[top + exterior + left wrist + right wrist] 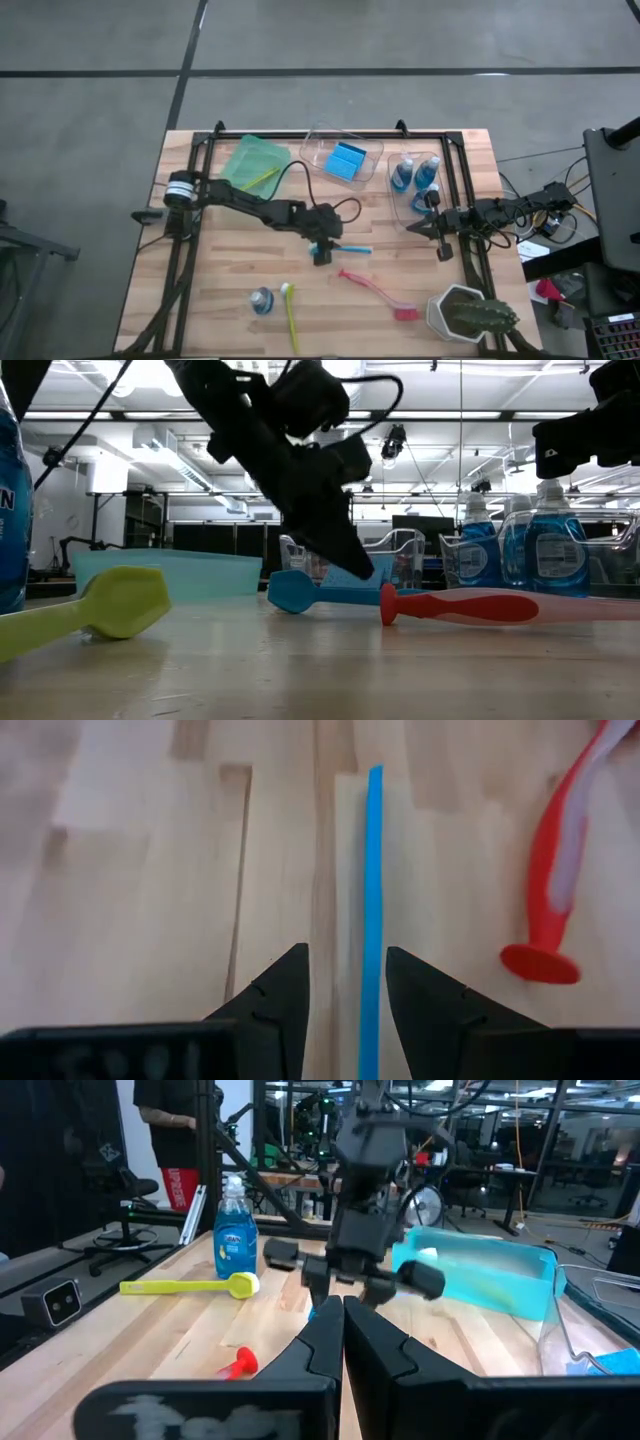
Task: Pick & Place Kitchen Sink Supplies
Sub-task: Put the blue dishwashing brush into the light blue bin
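Note:
A blue brush lies flat on the wooden table at its middle, its thin handle running away from my left gripper. That gripper is open and slants down over the brush. One finger stands on each side of the handle, and I see no touch. My right gripper is shut and empty, level at the table's right side. A red brush, a yellow-green brush and an upright blue-liquid bottle rest on the table nearer the front edge.
At the far edge stand a green bin holding a yellow-green brush, a clear bin with blue sponges and a clear bin with blue bottles. A cactus in a white pot sits at the front right. A dark frame borders the table.

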### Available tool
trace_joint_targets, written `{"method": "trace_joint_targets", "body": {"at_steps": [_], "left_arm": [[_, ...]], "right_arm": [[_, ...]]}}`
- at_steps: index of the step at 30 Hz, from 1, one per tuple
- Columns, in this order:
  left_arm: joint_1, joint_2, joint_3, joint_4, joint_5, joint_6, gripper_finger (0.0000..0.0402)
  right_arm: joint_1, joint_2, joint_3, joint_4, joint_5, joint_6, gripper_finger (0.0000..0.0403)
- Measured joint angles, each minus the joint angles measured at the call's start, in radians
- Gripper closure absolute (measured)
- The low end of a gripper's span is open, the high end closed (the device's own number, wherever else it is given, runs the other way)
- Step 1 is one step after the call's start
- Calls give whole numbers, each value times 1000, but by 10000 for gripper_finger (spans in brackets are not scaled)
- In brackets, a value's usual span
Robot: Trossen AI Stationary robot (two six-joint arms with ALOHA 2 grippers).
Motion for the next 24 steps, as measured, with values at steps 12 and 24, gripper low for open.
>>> {"method": "trace_joint_targets", "body": {"at_steps": [12, 24], "left_arm": [[-11, 59, -1, -6, 77, -21, 276], [-11, 53, -1, -1, 76, -9, 355]], "right_arm": [[0, 0, 0, 0, 0, 0, 394], [0, 0, 0, 0, 0, 0, 394]]}}
